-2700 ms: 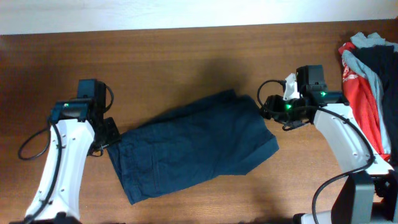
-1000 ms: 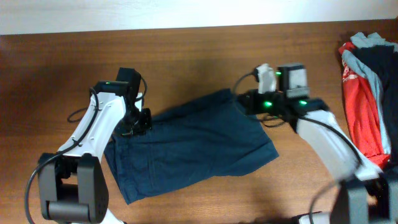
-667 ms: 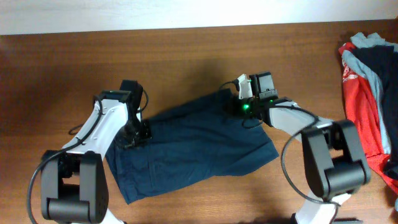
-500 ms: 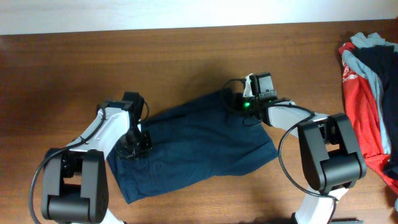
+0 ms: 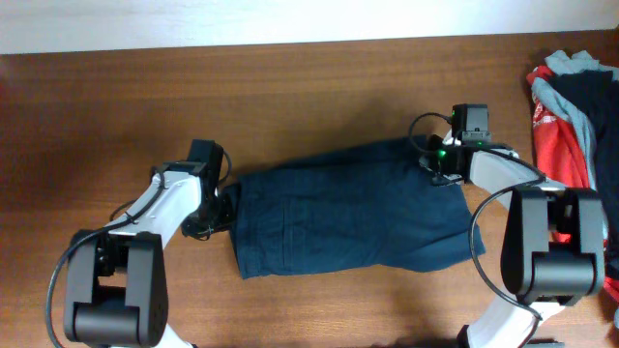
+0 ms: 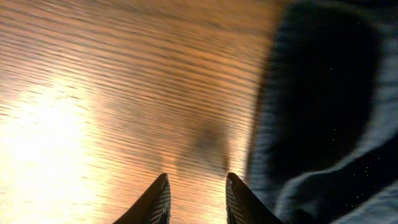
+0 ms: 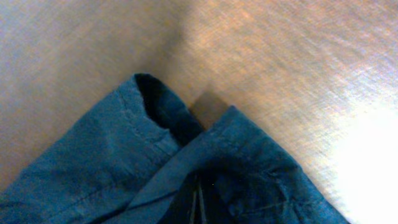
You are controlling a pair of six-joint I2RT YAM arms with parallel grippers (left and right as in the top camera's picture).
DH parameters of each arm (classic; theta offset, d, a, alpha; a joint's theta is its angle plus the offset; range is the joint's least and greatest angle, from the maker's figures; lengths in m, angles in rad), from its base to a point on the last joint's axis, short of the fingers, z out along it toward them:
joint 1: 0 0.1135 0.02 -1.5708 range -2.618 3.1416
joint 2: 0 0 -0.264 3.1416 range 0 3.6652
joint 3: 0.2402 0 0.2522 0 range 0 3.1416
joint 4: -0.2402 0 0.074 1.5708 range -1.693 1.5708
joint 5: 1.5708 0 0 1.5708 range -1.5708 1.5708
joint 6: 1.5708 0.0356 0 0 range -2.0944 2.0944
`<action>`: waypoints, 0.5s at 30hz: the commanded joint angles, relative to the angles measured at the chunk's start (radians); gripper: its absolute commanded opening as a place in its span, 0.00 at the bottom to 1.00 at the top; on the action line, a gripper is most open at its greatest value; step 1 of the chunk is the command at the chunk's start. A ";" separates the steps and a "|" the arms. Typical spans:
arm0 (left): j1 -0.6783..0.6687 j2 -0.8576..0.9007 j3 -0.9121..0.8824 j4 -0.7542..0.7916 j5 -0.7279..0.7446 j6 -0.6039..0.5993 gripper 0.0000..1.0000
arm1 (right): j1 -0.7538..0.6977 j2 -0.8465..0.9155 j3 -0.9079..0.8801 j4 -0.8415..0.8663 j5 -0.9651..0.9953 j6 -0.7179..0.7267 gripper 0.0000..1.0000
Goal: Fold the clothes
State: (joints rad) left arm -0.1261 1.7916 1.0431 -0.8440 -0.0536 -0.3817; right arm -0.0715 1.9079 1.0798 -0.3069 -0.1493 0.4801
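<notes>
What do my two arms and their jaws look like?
Both the left arm and right arm have white shell links, black joints and black wrist blocks, with thin black cables looping alongside. A green light glows at the right wrist. In the left wrist view the jaws are dark, tapered and ridged.

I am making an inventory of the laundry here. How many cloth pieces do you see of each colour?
navy shorts: 1
red garment: 1
grey-blue garment: 1
black garment: 1
Total: 4
</notes>
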 commanded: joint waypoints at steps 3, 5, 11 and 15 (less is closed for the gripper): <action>0.075 -0.005 0.177 -0.135 0.055 0.081 0.29 | -0.001 -0.210 -0.035 -0.126 -0.037 -0.028 0.25; 0.072 -0.006 0.227 -0.156 0.144 0.124 0.29 | 0.001 -0.293 -0.035 -0.171 -0.072 -0.027 0.35; 0.005 -0.001 0.253 -0.013 0.226 0.275 0.34 | 0.060 -0.404 -0.035 -0.315 -0.136 -0.028 0.40; -0.041 0.039 0.253 0.061 0.226 0.357 0.36 | 0.143 -0.367 -0.048 -0.379 -0.135 -0.058 0.24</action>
State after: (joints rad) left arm -0.1364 1.7931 1.2861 -0.8089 0.1337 -0.1398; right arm 0.0116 1.5074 1.0454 -0.6643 -0.2626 0.4446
